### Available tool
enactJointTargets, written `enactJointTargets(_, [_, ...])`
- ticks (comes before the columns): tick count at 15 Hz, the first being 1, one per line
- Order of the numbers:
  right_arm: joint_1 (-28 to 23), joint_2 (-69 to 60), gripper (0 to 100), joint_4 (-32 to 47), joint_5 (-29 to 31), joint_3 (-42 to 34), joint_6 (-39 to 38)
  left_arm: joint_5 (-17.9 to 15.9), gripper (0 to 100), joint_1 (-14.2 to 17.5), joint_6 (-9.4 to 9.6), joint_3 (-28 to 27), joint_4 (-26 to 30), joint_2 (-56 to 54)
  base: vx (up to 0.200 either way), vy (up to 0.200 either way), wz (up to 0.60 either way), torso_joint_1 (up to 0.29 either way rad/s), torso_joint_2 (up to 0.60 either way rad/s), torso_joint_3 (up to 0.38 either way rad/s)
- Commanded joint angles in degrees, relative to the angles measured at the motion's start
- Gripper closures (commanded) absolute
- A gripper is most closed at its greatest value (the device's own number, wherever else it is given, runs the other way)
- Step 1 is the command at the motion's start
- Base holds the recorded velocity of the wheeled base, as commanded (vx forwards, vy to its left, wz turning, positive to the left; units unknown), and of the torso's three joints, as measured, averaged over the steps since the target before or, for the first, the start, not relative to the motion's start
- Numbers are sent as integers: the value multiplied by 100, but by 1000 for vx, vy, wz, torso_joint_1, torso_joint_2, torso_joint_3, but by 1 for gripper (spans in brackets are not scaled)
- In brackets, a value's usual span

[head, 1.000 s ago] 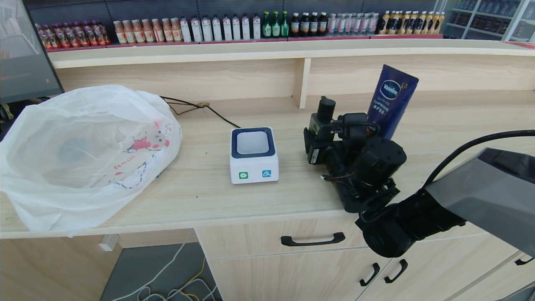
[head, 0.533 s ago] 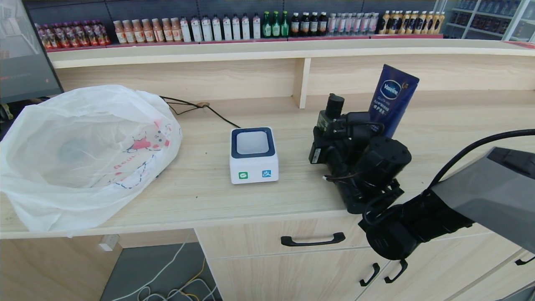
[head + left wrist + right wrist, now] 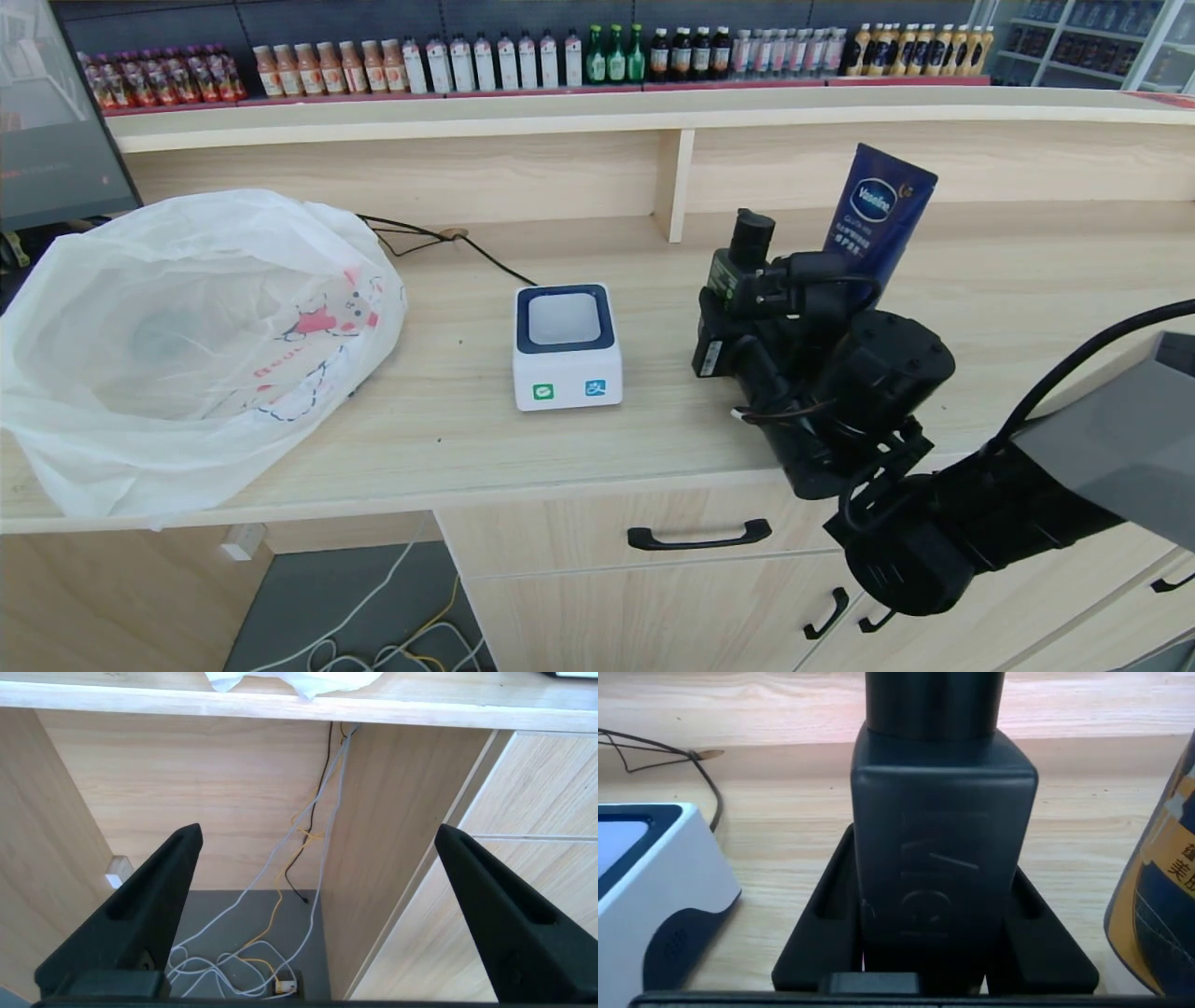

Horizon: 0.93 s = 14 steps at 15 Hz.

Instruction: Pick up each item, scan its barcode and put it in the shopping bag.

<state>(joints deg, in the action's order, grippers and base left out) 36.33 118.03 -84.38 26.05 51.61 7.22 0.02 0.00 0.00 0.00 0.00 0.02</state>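
Black bottle [image 3: 750, 238] gripped beside the scanner [image 3: 567, 343]
Right gripper [image 3: 745, 289] clamped it upright at centre-right, probably to present its barcode to the scanner; left gripper [image 3: 318, 835] hung open; shopping bag [image 3: 187, 345] gaped at left.

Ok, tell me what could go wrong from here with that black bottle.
1. The right claw holds the black bottle close beside the upright blue tube; a careless swing could topple the tube.
2. The shopping bag slumps on the counter on the far side of the scanner, so a release might miss its mouth.
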Motion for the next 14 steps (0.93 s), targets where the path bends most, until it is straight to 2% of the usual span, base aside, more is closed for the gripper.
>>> enactJointTargets(1, [138, -377, 100, -8, -4, -231, 8, 6, 0, 0, 0, 0, 0, -2, 0, 0, 0, 0, 0, 0])
enactJointTargets(6, [472, -1159, 100, -34, -258, -1417, 17, -2, 0, 0, 0, 0, 0, -2, 0, 0, 0, 0, 0, 0])
enactJointTargets(8, [630, -1467, 100, -52, -566, -1813, 52, 6, 0, 0, 0, 0, 0, -2, 0, 0, 0, 0, 0, 0])
enactJointTargets(14, [990, -2196, 100, -52, -724, -2586, 192, -2, 0, 0, 0, 0, 0, -2, 0, 0, 0, 0, 0, 0])
